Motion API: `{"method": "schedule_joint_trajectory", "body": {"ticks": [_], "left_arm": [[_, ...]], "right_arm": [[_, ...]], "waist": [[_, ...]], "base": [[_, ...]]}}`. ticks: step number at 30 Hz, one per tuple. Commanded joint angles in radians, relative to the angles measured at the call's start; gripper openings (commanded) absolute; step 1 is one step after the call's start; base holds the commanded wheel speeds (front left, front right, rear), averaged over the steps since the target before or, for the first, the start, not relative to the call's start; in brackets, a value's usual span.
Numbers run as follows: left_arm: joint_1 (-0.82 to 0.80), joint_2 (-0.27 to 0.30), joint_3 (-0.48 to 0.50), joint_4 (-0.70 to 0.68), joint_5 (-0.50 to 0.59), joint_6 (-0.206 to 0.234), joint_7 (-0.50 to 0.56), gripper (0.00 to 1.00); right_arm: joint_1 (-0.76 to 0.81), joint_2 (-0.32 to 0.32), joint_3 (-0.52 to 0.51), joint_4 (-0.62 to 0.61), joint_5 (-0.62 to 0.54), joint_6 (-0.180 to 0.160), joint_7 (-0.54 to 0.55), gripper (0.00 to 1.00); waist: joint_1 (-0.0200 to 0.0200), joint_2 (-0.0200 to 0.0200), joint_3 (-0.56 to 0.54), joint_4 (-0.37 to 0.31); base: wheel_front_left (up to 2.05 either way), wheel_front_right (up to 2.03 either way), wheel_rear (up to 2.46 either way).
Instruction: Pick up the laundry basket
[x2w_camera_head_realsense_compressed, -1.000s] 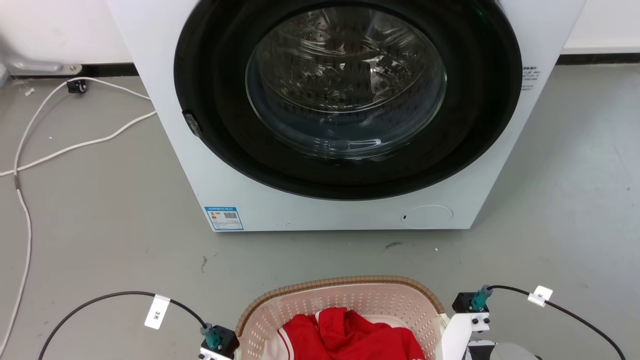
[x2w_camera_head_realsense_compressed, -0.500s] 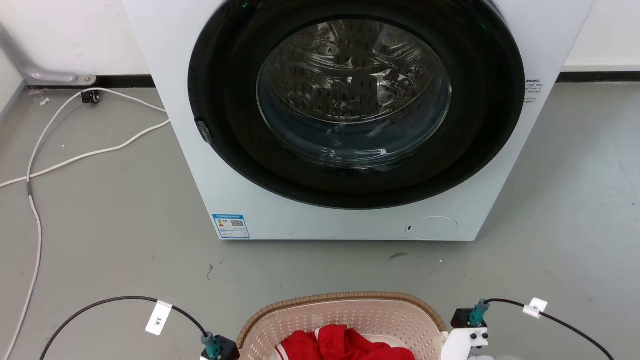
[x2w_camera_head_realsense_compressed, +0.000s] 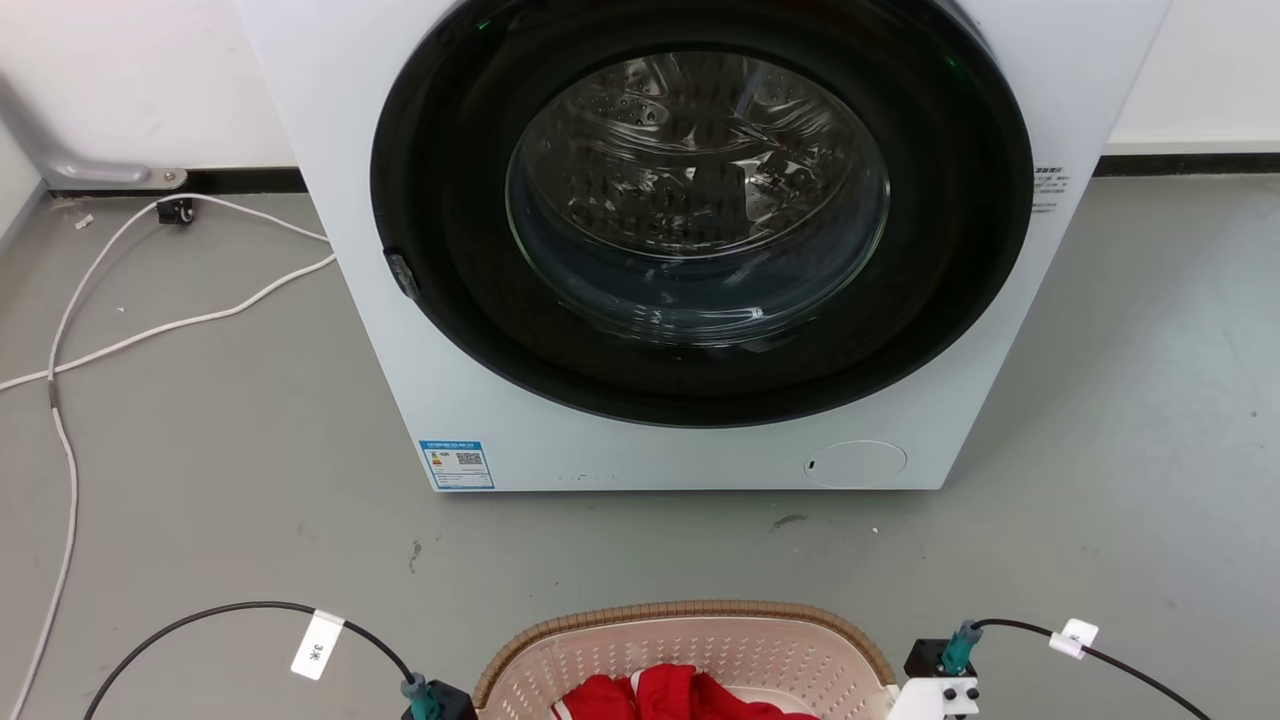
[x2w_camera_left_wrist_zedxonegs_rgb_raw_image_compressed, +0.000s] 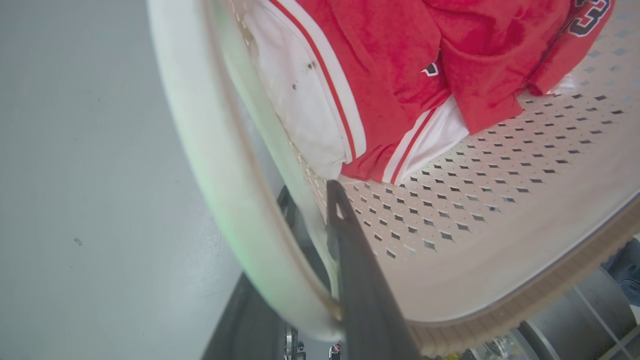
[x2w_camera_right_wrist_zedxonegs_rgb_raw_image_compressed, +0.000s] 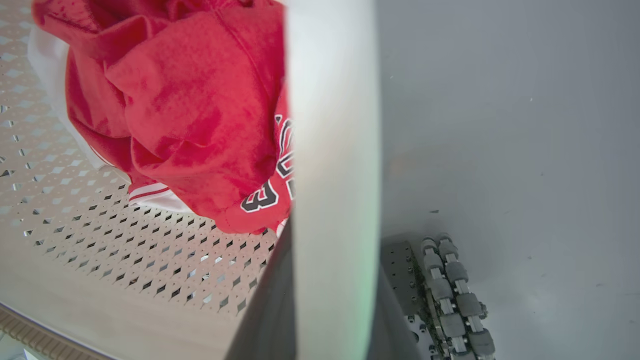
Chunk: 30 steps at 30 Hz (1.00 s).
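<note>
The laundry basket, cream with perforated walls and a brown woven rim, shows at the bottom middle of the head view, just in front of me. A red and white jersey lies inside it. In the left wrist view my left gripper is shut on the basket's white side handle, one dark finger inside the wall and the other under the handle. My right gripper grips the opposite white handle the same way. Whether the basket touches the floor is hidden.
A white washing machine with its round dark door shut stands on the grey floor straight ahead of the basket. White cables trail over the floor at the left. My wheeled base shows below the right handle.
The whole head picture has shifted, so the camera moved. The basket and both wrists have sunk further toward the bottom edge than the machine did. Both grips look unchanged.
</note>
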Motion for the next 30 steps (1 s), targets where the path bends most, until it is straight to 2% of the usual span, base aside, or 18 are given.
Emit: {"method": "schedule_joint_trajectory", "body": {"ticks": [1,30], "left_arm": [[0.011,0.019,-0.005,0.011,0.008,0.000,0.001,0.00],[-0.006,0.018,-0.006,0.004,0.014,0.004,0.014,0.00]], "right_arm": [[0.009,-0.022,-0.005,-0.005,-0.007,0.000,0.003,0.00],[0.045,-0.022,-0.091,-0.104,-0.085,0.000,0.064,0.00]], "waist": [[0.0000,0.0000,0.000,-0.002],[0.0000,0.0000,0.007,0.001]], "base": [[0.00,0.00,0.00],[0.00,0.00,0.00]]}}
